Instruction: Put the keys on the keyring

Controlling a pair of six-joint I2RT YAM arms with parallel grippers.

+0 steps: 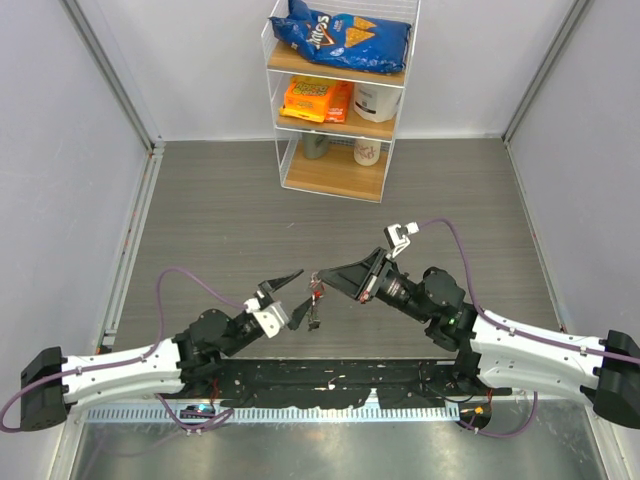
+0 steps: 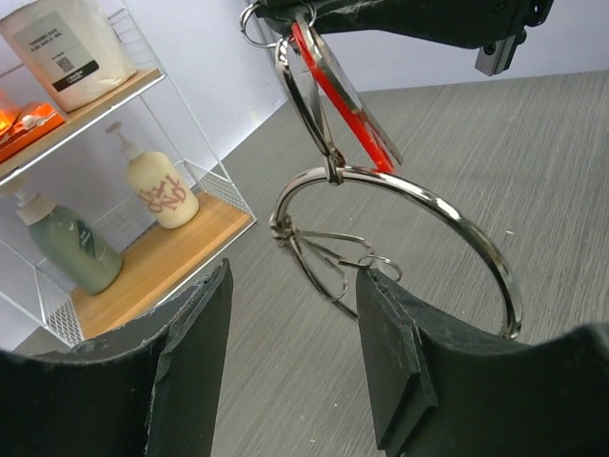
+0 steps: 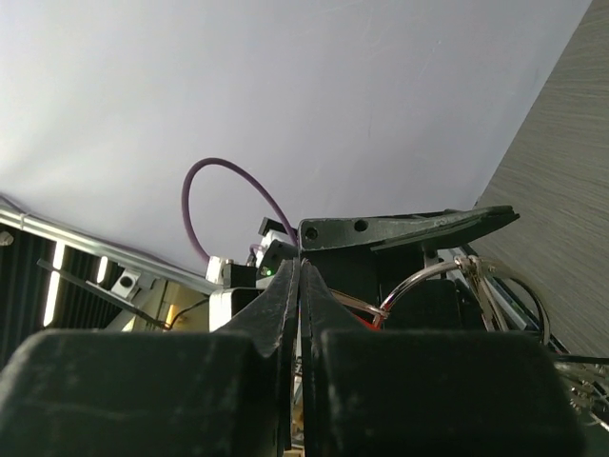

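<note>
My right gripper (image 1: 318,279) is shut on the top of a red-headed key (image 2: 344,100), seen edge-on, held above the table. From it hangs the keyring (image 2: 419,197), a large silver ring with thin wire loops (image 2: 324,255) and a small split ring (image 2: 382,263) dangling on it. In the top view the cluster (image 1: 314,303) hangs between the two grippers. My left gripper (image 2: 295,281) stands open just below the keyring, with nothing between its fingers (image 2: 195,352). The ring's lower arc passes behind the right finger. In the right wrist view the shut gripper (image 3: 300,265) hides most of the keyring (image 3: 426,277).
A white wire shelf unit (image 1: 340,100) stands at the back of the table with a chips bag, snack boxes and cups. The left wrist view shows its lower boards with a cream pump bottle (image 2: 160,190) and a green bottle (image 2: 71,249). White walls enclose the grey table.
</note>
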